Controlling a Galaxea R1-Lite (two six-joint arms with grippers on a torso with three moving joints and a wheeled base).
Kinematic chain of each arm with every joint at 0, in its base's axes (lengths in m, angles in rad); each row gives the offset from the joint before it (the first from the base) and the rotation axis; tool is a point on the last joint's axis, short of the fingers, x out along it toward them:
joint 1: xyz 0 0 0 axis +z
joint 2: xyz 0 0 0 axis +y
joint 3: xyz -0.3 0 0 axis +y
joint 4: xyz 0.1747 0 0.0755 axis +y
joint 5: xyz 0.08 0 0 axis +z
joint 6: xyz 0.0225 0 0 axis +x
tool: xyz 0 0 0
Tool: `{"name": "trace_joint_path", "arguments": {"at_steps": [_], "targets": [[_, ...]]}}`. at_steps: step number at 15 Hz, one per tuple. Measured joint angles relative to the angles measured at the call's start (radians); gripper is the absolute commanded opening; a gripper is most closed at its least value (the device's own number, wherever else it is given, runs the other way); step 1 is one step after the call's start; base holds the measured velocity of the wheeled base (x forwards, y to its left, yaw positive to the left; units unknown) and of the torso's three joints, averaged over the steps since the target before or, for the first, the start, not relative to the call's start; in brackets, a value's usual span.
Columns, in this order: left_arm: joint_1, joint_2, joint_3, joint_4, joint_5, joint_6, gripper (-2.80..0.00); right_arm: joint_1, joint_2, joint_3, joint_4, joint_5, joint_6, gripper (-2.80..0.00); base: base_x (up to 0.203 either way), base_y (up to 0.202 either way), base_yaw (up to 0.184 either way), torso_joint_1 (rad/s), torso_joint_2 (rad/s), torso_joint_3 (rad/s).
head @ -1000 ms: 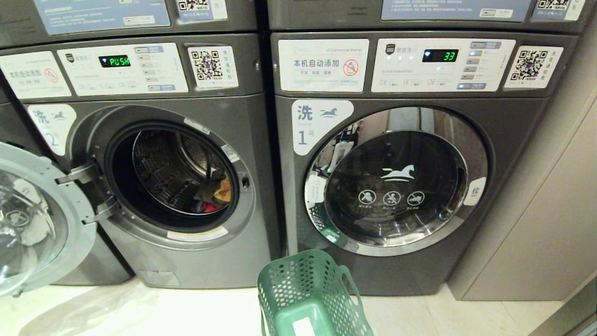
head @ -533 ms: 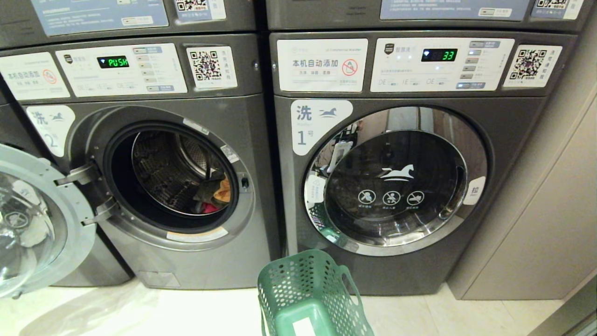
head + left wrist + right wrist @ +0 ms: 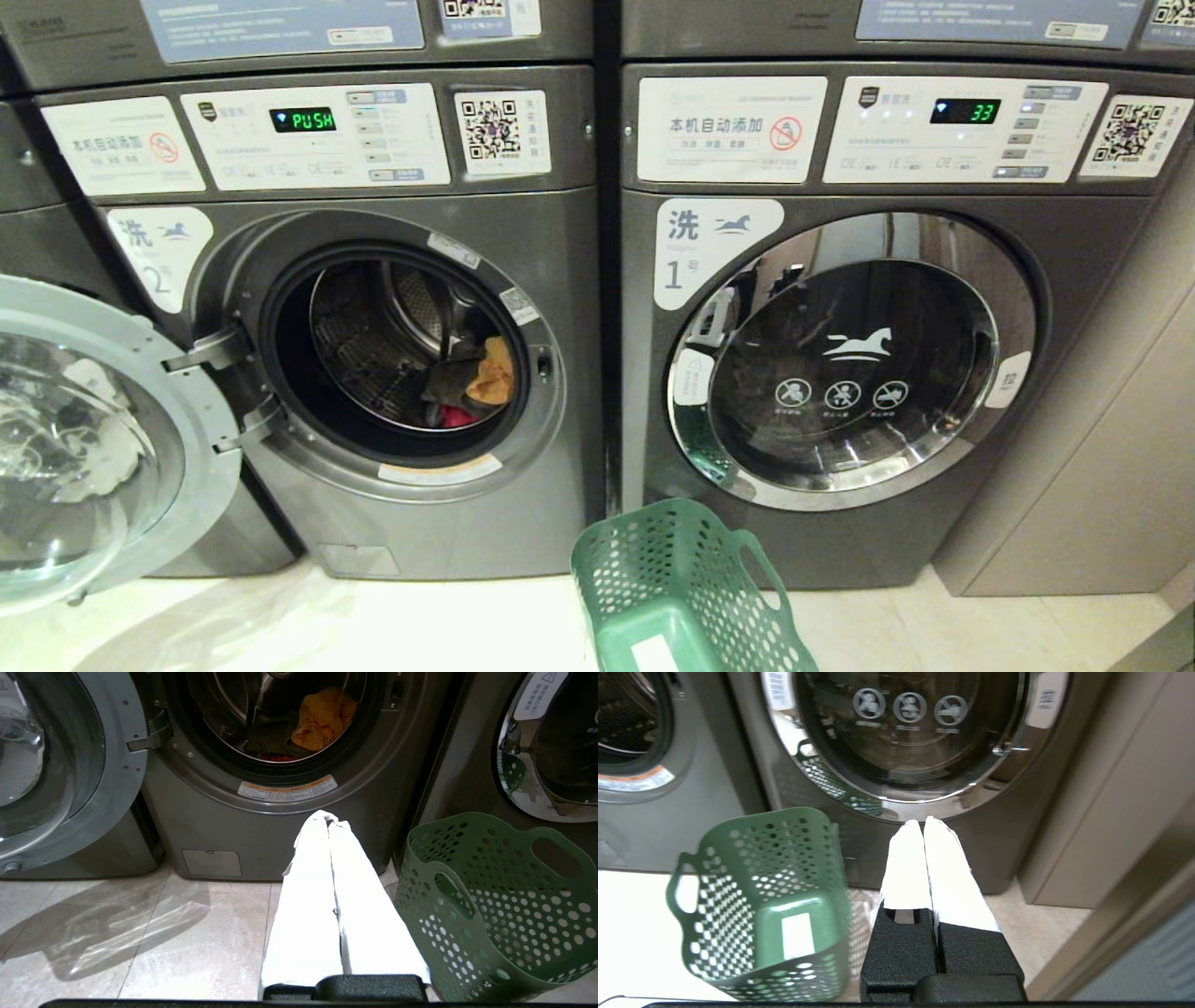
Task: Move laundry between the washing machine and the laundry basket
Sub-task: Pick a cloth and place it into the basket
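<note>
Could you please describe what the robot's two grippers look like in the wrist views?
Both look alike. The left gripper has two long tapering fingers wrapped in white covering, rising from a black textured base. The right gripper shows the same white-wrapped fingers on blocky black mounts. No cables or markings are visible on either.

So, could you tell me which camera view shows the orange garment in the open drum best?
The left wrist view: the orange garment appears largest there, crumpled on darker clothes. The head view shows it smaller, and the right wrist view misses it.
</note>
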Motion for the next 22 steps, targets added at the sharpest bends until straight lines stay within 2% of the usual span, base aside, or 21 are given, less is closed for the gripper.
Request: {"name": "trace_joint_path", "arguments": {"at_steps": [22], "targets": [[0.000,0.000,0.000,-0.001,0.000,0.000,-2.80,0.000,0.000,0.000,0.000,0.000,0.001,-2.80,0.000,0.196,-0.001,0.002,0.00,0.002]]}}
